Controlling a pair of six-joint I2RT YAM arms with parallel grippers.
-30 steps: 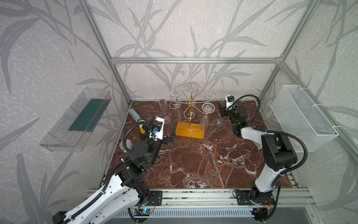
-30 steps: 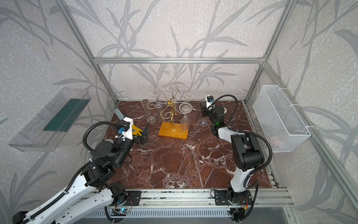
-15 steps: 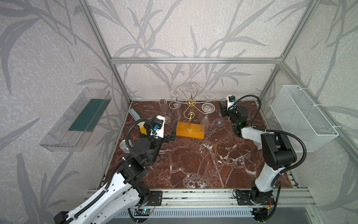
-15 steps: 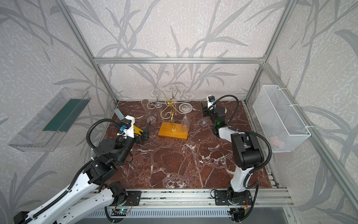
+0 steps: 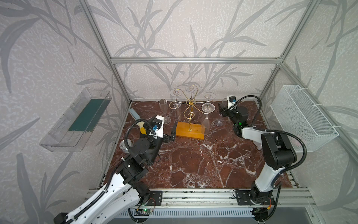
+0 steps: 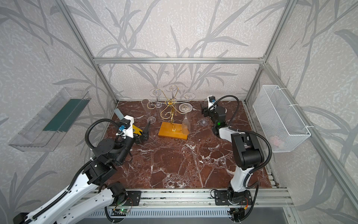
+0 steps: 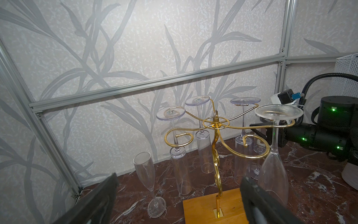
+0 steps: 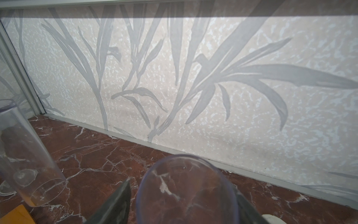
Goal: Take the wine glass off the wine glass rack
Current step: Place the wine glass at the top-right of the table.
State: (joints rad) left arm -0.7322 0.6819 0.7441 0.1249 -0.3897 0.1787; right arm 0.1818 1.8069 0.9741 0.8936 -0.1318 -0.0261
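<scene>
Clear wine glass (image 8: 186, 190) between parted right fingers (image 8: 116, 207), near gold wine glass rack (image 7: 215, 124), left fingers (image 7: 96, 201) wide apart

In the right wrist view the wine glass (image 8: 186, 190) shows only its rim; the rest is cut by the picture's edge. The fingers (image 8: 116, 205) of the right gripper (image 8: 182, 187) beside it are blurred and also cut, so contact cannot be told. In the left wrist view the wine glass rack (image 7: 215, 124) loses the near part of its base at the edge. A pale pink thing (image 6: 276, 140) inside the wire basket (image 6: 280, 116) is too blurred to name.
</scene>
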